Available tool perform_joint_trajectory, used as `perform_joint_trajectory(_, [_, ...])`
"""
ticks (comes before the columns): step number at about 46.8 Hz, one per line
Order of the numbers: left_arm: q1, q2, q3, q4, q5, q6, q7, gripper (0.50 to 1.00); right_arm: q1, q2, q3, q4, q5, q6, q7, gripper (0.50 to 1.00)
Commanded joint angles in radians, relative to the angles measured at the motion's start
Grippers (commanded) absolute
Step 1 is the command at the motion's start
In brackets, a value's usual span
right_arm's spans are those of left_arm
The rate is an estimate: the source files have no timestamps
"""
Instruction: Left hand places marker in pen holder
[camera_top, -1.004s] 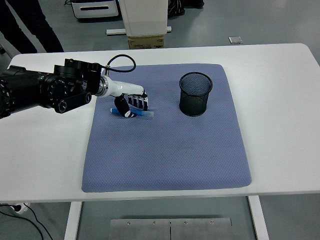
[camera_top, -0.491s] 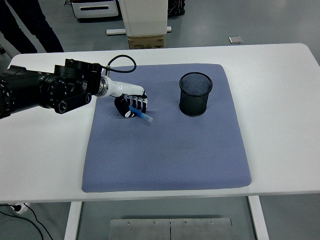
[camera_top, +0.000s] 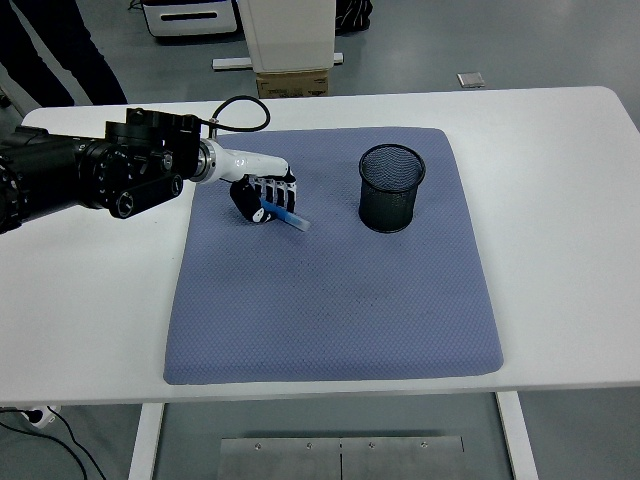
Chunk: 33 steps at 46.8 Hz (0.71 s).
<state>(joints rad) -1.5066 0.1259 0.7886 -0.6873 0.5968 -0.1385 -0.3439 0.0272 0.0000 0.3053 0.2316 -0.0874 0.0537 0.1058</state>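
My left hand (camera_top: 265, 198) reaches in from the left over the blue-grey mat (camera_top: 330, 300). Its fingers are curled around a blue marker (camera_top: 288, 215), which sticks out to the lower right, lifted just above the mat. The black mesh pen holder (camera_top: 391, 187) stands upright on the mat's far right part, about a hand's width to the right of the marker tip. The right arm is out of view.
The mat lies on a white table (camera_top: 560, 200). A person's dark legs (camera_top: 50, 45) stand at the top left behind the table. A white cabinet base and a cardboard box (camera_top: 292, 82) sit beyond the far edge.
My left hand closed on the marker, picked it off the mat and rose slightly toward the far side. The marker now tilts down to the right instead of lying flat.
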Motion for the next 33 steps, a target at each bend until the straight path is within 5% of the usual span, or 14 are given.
perform_joint_trajectory(1, [0.0, 0.0, -0.008, 0.002, 0.0, 0.011, 0.0, 0.522, 0.0, 0.0, 0.0, 0.0, 0.0, 0.0, 0.0, 1.0])
perform_joint_trajectory(33, [0.0, -0.002, -0.022, 0.009, -0.041, 0.077, 0.0, 0.56, 0.0, 0.0, 0.0, 0.0, 0.0, 0.0, 0.0, 1.0])
